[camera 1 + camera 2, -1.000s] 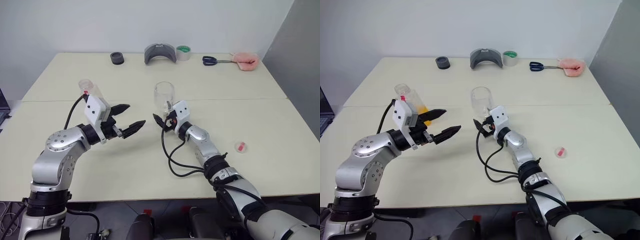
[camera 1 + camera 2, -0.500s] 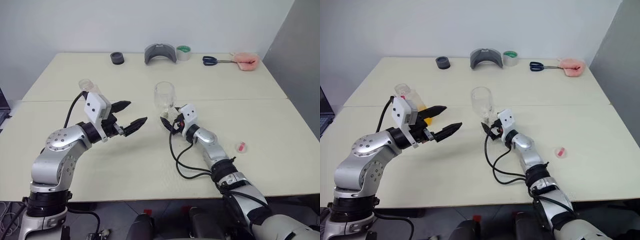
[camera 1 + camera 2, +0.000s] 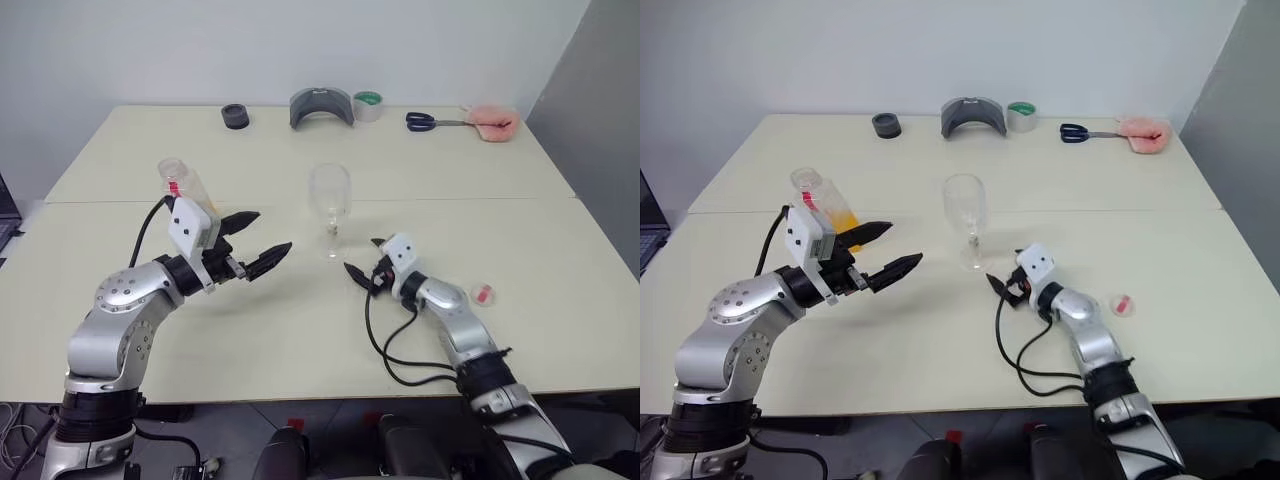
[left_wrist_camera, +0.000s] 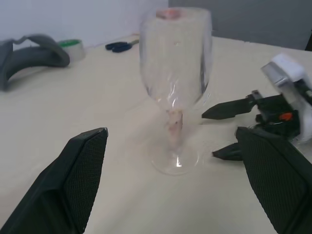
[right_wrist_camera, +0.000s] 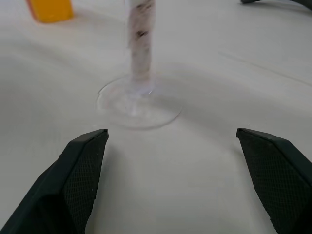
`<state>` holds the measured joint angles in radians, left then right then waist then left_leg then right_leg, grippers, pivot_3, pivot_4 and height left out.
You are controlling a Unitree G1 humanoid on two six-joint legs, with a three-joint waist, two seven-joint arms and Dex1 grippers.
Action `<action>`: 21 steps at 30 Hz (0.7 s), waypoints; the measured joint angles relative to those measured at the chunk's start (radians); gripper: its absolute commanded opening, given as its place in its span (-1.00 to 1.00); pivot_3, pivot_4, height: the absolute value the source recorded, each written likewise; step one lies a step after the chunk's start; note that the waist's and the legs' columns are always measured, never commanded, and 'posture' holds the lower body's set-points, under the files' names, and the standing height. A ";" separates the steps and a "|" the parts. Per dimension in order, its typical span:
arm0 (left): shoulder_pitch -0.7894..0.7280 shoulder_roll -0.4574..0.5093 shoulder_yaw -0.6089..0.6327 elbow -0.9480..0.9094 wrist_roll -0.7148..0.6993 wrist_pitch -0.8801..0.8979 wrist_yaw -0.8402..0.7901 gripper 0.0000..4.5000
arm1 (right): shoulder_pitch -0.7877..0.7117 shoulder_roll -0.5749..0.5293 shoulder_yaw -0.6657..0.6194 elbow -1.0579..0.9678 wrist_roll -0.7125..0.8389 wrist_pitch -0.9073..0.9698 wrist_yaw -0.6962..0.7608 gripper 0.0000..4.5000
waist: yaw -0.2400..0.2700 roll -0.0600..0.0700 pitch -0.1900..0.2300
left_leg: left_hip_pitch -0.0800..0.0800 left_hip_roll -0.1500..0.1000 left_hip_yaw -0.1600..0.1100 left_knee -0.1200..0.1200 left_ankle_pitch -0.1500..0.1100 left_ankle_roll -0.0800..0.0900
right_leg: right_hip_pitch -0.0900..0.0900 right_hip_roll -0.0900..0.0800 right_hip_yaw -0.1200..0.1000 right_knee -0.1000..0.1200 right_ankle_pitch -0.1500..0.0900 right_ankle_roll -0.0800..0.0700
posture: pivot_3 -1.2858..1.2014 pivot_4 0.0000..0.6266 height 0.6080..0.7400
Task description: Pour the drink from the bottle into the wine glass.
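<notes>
The right end effector [image 3: 361,256] sits low over the matte cream counter [image 3: 560,290], its two black, cross-hatched fingers spread wide with nothing between them, tips aimed toward the foot of the wine glass [image 3: 330,205] and apart from it; a small round red-and-white cap [image 3: 483,294] lies flat on the counter to its right; the left end effector [image 3: 256,242] hangs above the counter on the left, its tapered black fingers likewise spread wide and empty, pointing across toward the glass; the wine glass stands upright near the middle of the counter, long axis vertical, clear with a rounded bowl, thin stem and small round foot, the bowl looking empty; behind the left wrist stands the bottle [image 3: 820,203], clear plastic, tilting a little, open mouth upward, with the drink [image 3: 843,217], a translucent orange-yellow liquid, in its lower part; along the far edge lie a black ring [image 3: 234,116], a curved grey piece [image 3: 320,106], a green-topped tape roll [image 3: 367,105], dark-handled scissors [image 3: 428,121] and a soft pink item [image 3: 492,122].
</notes>
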<state>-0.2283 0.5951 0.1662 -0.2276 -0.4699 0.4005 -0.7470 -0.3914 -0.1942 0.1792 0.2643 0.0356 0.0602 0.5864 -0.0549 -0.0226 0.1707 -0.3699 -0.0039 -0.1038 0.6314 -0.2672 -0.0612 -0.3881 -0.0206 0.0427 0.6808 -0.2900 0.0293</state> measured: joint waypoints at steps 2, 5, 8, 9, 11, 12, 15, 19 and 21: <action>0.034 -0.036 0.001 0.031 0.049 -0.044 0.059 1.00 | 0.079 -0.045 0.012 -0.144 0.029 0.049 0.050 0.99 | 0.001 0.000 0.000 | 0.000 0.000 -0.001 0.000 0.000 0.000 | 0.000 0.000 0.000 0.000 0.000 0.000 | 0.03 -0.52 1.00; 0.086 -0.083 0.002 0.081 0.124 -0.087 0.161 1.00 | 0.140 -0.102 0.009 -0.323 0.080 0.114 0.100 0.99 | 0.000 0.000 0.000 | 0.001 0.000 -0.002 0.000 0.000 0.000 | 0.000 0.000 0.000 0.000 0.000 0.001 | 0.03 -0.52 1.00; 0.143 -0.147 0.007 0.107 0.192 -0.130 0.271 1.00 | 0.174 -0.138 0.002 -0.462 0.127 0.151 0.129 0.99 | 0.003 0.000 0.000 | 0.001 0.001 -0.004 0.000 0.000 0.000 | 0.002 0.000 -0.001 0.000 0.000 0.001 | 0.03 -0.52 1.00; 0.152 -0.170 0.013 0.121 0.212 -0.137 0.313 1.00 | 0.181 -0.152 0.002 -0.497 0.145 0.164 0.139 0.99 | 0.005 0.000 0.000 | 0.001 0.001 -0.004 0.000 0.000 0.000 | 0.002 0.000 -0.001 0.000 0.000 0.001 | 0.03 -0.52 1.00; 0.159 -0.199 0.024 0.141 0.240 -0.150 0.377 1.00 | 0.184 -0.181 0.003 -0.554 0.173 0.197 0.163 0.99 | 0.009 -0.001 0.001 | 0.001 0.000 -0.003 0.000 0.000 0.000 | 0.002 0.000 -0.002 0.000 0.000 0.001 | 0.03 -0.52 1.00; 0.159 -0.207 0.028 0.148 0.249 -0.153 0.398 1.00 | 0.184 -0.192 0.004 -0.579 0.184 0.213 0.173 0.99 | 0.010 -0.001 0.000 | 0.001 0.000 -0.003 0.000 0.000 0.000 | 0.002 0.000 -0.002 0.000 0.000 0.001 | 0.03 -0.52 1.00; 0.129 -0.218 0.051 0.184 0.254 -0.153 0.450 1.00 | 0.182 -0.199 0.013 -0.641 0.208 0.253 0.177 0.99 | 0.013 -0.001 0.000 | 0.001 0.000 -0.003 0.000 0.000 0.000 | 0.002 0.000 -0.002 0.000 0.000 0.001 | 0.03 -0.52 1.00; 0.051 -0.199 0.070 0.237 0.254 -0.152 0.458 1.00 | 0.166 -0.201 0.027 -0.670 0.231 0.300 0.178 0.99 | 0.018 -0.001 0.000 | 0.001 -0.001 -0.002 0.000 0.000 0.000 | 0.002 0.000 -0.003 0.000 0.000 0.001 | 0.03 -0.52 1.00; 0.013 -0.186 0.071 0.266 0.254 -0.153 0.453 1.00 | 0.159 -0.208 0.033 -0.689 0.245 0.319 0.184 0.99 | 0.020 -0.001 0.000 | 0.001 -0.001 -0.002 0.000 0.000 0.000 | 0.002 0.000 -0.003 0.000 0.000 0.001 | 0.03 -0.52 1.00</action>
<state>-0.2151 0.4094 0.2370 0.0382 -0.2157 0.2474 -0.2939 -0.2322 -0.4019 0.2120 -0.4247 0.2803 0.3790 0.7700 -0.0351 -0.0239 0.1712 -0.3692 -0.0047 -0.1058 0.6318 -0.2672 -0.0613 -0.3861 -0.0205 0.0401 0.6804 -0.2900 0.0299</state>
